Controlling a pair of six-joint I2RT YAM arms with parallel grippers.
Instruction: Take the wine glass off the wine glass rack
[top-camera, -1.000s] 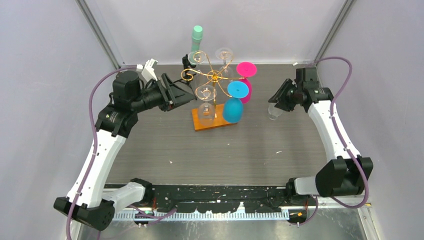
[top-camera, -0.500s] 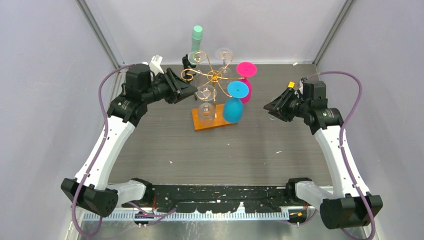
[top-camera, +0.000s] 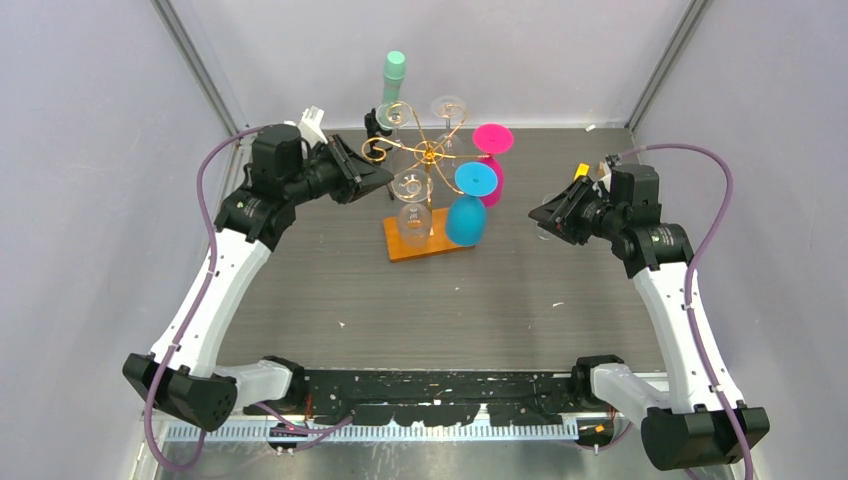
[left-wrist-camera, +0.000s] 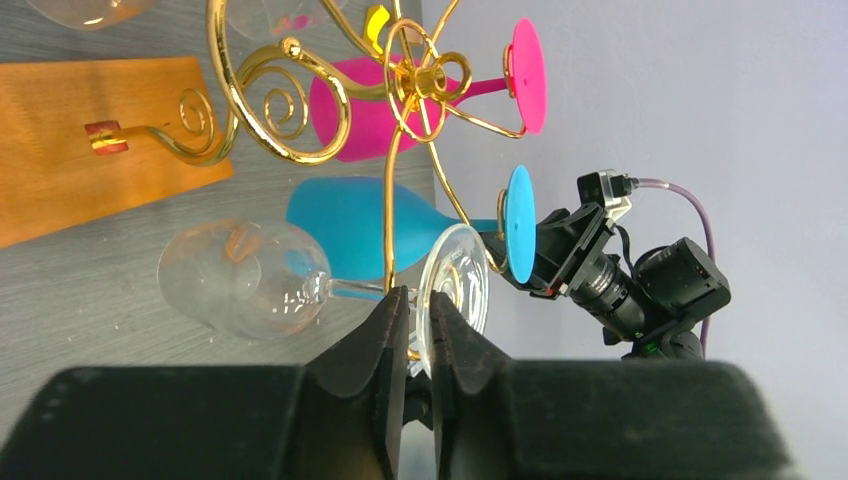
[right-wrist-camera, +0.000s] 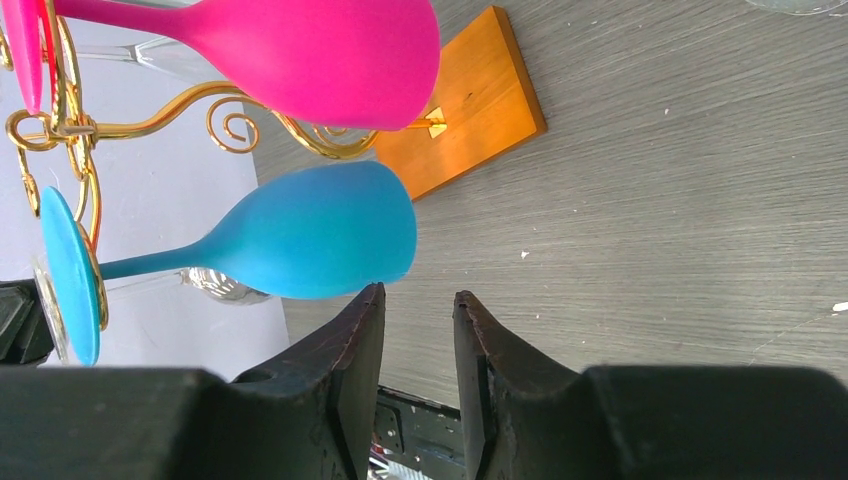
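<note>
Grasping now: left tool (left-wrist-camera: 418, 310) pinches the clear wine glass (left-wrist-camera: 235, 280) by its foot on the wine glass rack (left-wrist-camera: 110, 195); right tool (right-wrist-camera: 418, 305) spread, empty. Next, probably: slide it free.

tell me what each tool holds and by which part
The left tool pinches the clear wine glass by the edge of its foot. The right tool holds nothing, jaws apart near the blue glass.

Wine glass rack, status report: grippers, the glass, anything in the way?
Left gripper pinched on clear wine glass's foot. Glass hanging on wine glass rack. Right gripper open, empty, by blue glass, which hangs close beside the clear one.
</note>
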